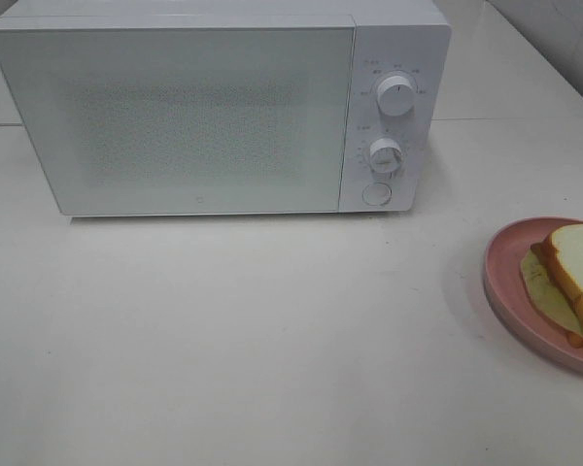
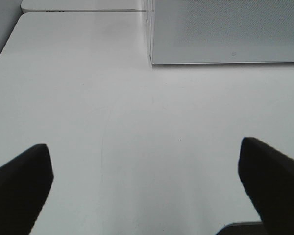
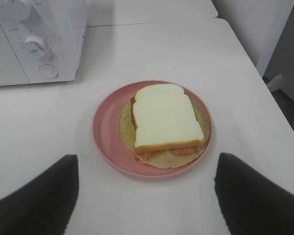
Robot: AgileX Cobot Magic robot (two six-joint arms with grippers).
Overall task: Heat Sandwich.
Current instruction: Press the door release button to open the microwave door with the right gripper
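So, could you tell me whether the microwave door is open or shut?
Shut: the microwave door lies flush beside the control panel, hiding the inside.

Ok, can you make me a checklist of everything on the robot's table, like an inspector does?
Surface: white table, no spills or marks seen.
Job's things: sandwich lying on the pink plate, at the right edge of the high view; white microwave at the back, door shut.
Clutter: nothing seen.
Grippers: left fingers open, holding nothing, above the table in front of the microwave; right fingers open, holding nothing, with the plate ahead of them.
Cables: nothing seen.
Surroundings: dark floor past the table's edge near the plate.
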